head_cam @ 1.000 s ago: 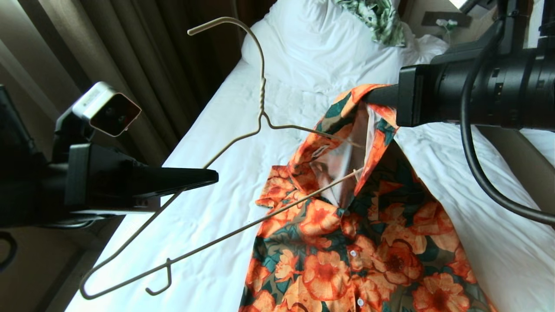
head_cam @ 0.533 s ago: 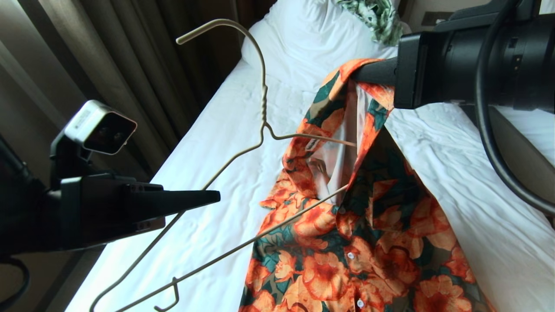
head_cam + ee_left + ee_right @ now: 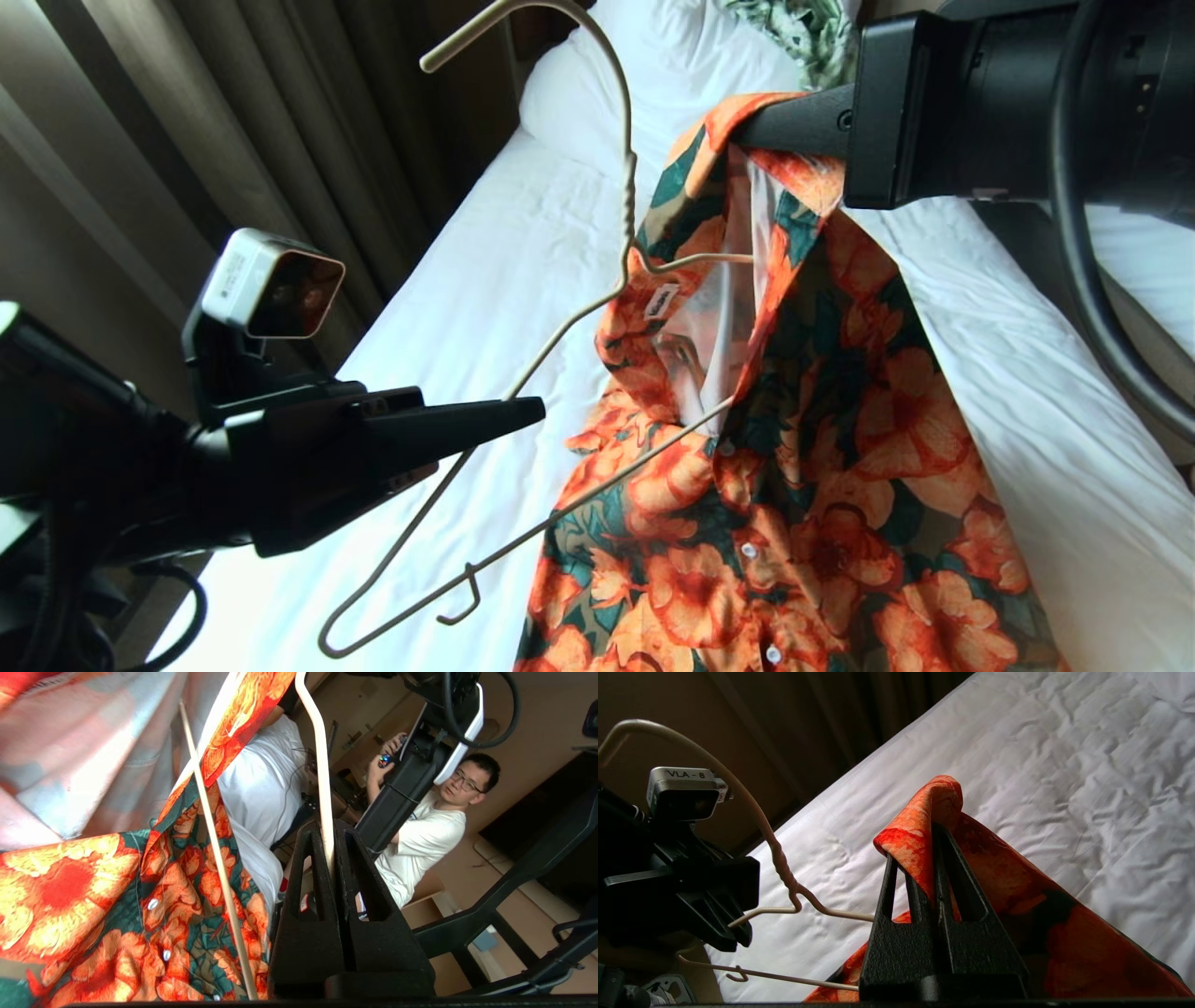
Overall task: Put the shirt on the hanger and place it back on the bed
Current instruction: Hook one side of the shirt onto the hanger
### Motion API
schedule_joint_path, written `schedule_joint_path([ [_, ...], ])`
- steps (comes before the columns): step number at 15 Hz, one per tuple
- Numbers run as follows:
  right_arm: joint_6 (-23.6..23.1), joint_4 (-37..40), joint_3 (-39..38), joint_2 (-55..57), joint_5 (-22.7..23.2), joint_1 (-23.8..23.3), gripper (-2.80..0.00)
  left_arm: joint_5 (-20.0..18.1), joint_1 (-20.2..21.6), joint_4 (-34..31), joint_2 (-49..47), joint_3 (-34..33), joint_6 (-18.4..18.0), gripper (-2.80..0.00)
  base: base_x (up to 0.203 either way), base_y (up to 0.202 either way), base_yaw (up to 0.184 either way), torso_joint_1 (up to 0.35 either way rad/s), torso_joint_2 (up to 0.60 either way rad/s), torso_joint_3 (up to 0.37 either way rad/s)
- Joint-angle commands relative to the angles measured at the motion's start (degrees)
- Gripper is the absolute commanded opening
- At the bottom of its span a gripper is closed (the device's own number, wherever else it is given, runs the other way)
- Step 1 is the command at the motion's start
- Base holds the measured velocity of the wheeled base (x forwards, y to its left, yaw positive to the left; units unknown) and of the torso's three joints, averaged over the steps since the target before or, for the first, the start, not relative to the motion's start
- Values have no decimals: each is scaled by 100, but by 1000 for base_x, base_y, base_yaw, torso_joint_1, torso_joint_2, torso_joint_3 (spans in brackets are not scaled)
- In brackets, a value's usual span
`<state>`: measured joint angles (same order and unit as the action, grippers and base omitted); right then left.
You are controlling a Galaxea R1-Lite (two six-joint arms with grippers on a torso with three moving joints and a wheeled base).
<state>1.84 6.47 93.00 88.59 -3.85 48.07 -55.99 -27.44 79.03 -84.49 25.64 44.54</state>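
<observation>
- Shirt (image 3: 822, 485): lower part flat on the bed (image 3: 485, 280), buttons up; collar end lifted clear of the sheet, neck opening gaping, white label visible inside.
- Left gripper (image 3: 532, 411): near side, left of the shirt, fingers pressed together on the hanger (image 3: 560, 341), pinching its sloping left wire. Left wrist view shows the wire clamped between both pads.
- Hanger: held in the air, tilted, hook up toward the pillow (image 3: 653, 93). Left end loop and small notch hook hang low over the sheet, beside the shirt's edge. Right arm and bottom bar run into the neck opening; right end hidden inside the fabric.
- Right gripper (image 3: 747, 126): farther back, above the shirt, fingers shut on a fold of collar fabric, holding it up.
- Far end: pillow, with a green-and-white garment (image 3: 803, 33) on it.
- Curtain (image 3: 233, 121) along the bed's left side.
- Left wrist view: a person (image 3: 430, 826) in a white T-shirt sits beyond the bed, hands on a controller.
</observation>
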Motion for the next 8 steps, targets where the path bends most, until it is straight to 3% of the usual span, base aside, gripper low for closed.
schedule_joint_path([
  [1,1,7,59,52,10,105,-280,-18,-86,260,-353,-44,28,-280,0,0,0,0,0,0],
  [4,1,108,-11,-48,34,292,-280,202,-68,842,-719,-13,53,-280,0,0,0,0,0,0],
  [8,1,449,-188,-258,31,461,-280,381,-72,863,-810,145,240,-280,0,0,0,0,0,0],
])
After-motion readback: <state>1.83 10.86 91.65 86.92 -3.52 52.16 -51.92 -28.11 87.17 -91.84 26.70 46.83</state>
